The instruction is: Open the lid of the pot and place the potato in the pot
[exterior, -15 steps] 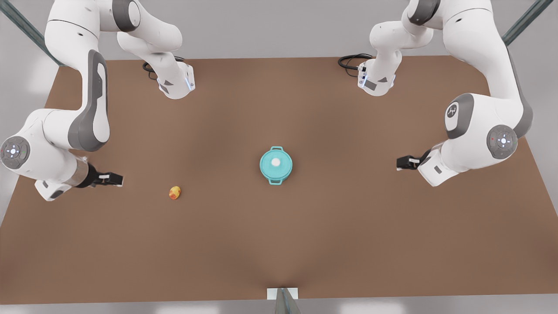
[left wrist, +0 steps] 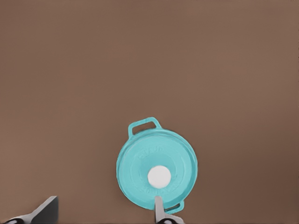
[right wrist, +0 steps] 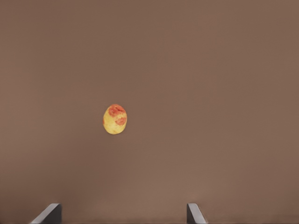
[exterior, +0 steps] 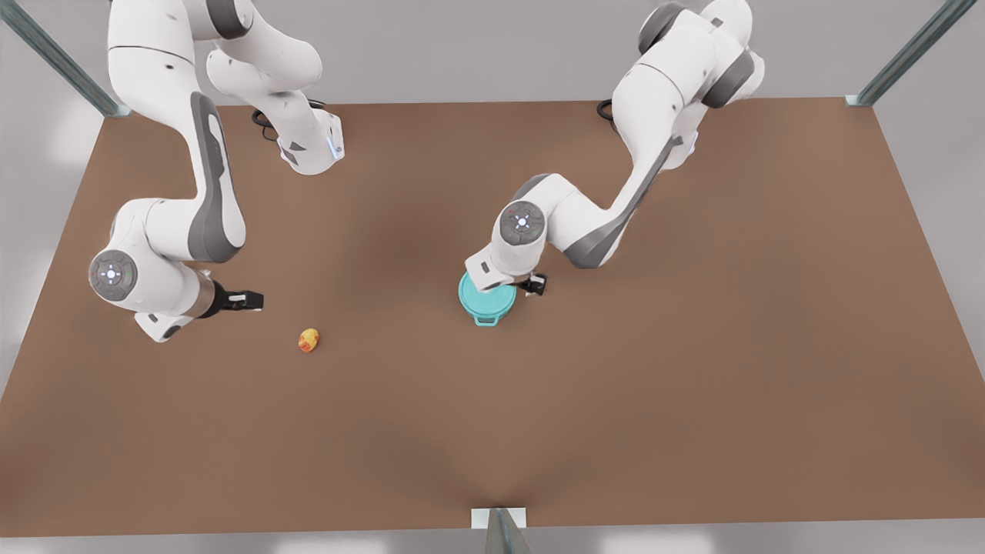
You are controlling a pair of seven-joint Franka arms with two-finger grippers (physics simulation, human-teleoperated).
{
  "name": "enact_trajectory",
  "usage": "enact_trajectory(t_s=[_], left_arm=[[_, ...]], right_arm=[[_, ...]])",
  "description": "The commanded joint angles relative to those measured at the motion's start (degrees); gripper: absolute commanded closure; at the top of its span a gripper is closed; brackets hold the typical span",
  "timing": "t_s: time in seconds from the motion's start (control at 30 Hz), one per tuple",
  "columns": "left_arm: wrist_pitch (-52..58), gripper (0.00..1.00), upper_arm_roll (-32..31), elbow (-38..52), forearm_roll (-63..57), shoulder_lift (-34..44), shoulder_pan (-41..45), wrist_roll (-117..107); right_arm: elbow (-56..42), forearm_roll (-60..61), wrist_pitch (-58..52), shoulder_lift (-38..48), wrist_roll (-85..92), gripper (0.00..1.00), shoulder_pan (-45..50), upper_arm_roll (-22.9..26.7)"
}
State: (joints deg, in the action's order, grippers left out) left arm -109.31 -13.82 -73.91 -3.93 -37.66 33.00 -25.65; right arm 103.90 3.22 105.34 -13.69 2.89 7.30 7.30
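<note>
The teal pot lid (exterior: 494, 303) with its white knob (left wrist: 159, 176) sits shut on the teal pot (left wrist: 144, 125) at the table's middle. My left gripper (exterior: 532, 285), on the arm at the front view's right, hovers over the pot's far-right rim; it is open, and one fingertip (left wrist: 158, 207) shows over the lid's edge (left wrist: 140, 161). The yellow, red-patched potato (exterior: 308, 339) lies on the table towards the front view's left. My right gripper (exterior: 248, 300) hangs open to the left of the potato (right wrist: 115, 119), apart from it.
The brown table (exterior: 692, 385) stretches wide around both things. Both arm bases with black cables (exterior: 265, 123) stand at the far edge. A small metal post (exterior: 499, 527) stands at the near edge.
The left arm has swung in from the front view's right edge to above the pot, hiding the knob there. The right gripper has shifted a little towards the potato.
</note>
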Motion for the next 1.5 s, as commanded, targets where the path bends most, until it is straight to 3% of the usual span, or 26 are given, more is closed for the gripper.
enact_trajectory(t_s=[0.0, 0.17, 0.27, 0.57, 0.7, 1.23, 1.27, 1.4, 1.47], left_arm=[[-10.7, 0.00, 0.0, 1.6, -2.8, -2.1, 1.9, -41.4], [-10.9, 0.00, 0.0, -0.5, -4.0, -2.4, 2.9, -41.5], [-20.2, 0.00, 0.0, -8.7, -4.9, -2.1, 3.1, -41.7], [-22.3, 0.00, -0.1, -12.9, -9.3, -1.9, 4.4, -39.0], [-23.9, 0.00, 0.0, -14.2, -9.4, -2.1, 4.4, -37.2], [-25.1, 0.00, 0.4, -17.7, -12.0, -2.6, 4.9, -37.2], [-25.1, 0.02, 0.4, -17.7, -12.0, -2.5, 4.9, -37.3], [-23.8, 0.54, 0.4, -17.1, -12.0, -2.1, 4.8, -37.5], [-23.7, 0.60, 0.5, -16.8, -12.0, -1.9, 4.6, -37.2]], right_arm=[[2.7, 0.1, 8.0, 0.2, -14.8, 0.00, 1.8, -0.3], [5.3, 0.0, 19.6, -3.4, -22.8, 0.00, 2.6, -0.3], [5.5, 0.0, 23.3, -5.3, -25.3, 0.00, 3.1, -0.3], [6.9, -0.6, 33.9, -10.5, -34.6, 0.00, 5.4, -0.3], [13.4, -0.6, 42.7, -10.2, -34.8, 0.00, 5.4, -0.3], [16.7, -0.5, 52.2, -14.7, -35.1, 0.00, 7.0, 0.0], [17.3, -0.5, 52.2, -14.6, -35.1, 0.00, 7.1, 0.0], [18.8, -0.5, 54.2, -14.7, -35.1, 0.00, 7.3, 0.1], [18.8, -0.5, 54.8, -15.3, -35.1, 0.00, 7.3, 0.1]])
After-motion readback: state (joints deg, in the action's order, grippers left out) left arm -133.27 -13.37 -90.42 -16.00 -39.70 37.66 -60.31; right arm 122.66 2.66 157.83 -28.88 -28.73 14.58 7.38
